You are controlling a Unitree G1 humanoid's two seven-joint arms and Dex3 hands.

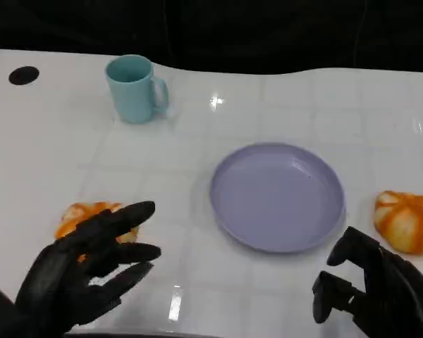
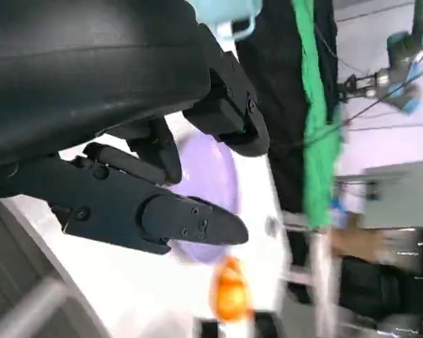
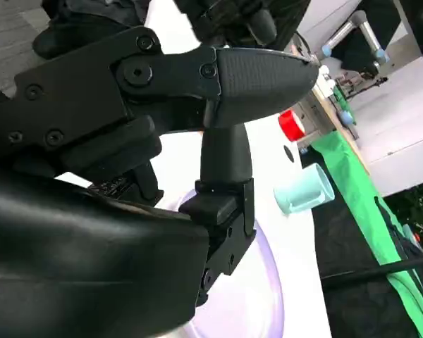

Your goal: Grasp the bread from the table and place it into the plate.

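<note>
Since my left hand (image 1: pixel 92 264) hovers fingers apart and empty just above the near bread (image 1: pixel 92 218), lined up for a side grasp, the empty plate (image 1: pixel 278 197) sits off toward my idle, unclenched right hand (image 1: pixel 374 289).

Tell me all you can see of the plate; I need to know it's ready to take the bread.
The plate is round, pale lavender, with a smooth, slightly glossy look and a low raised rim around a flat well. It sits flat on the white table, right of centre in the head view, and holds nothing. Neither hand touches it; it lies apart from the mug and both orange bread pieces.
</note>
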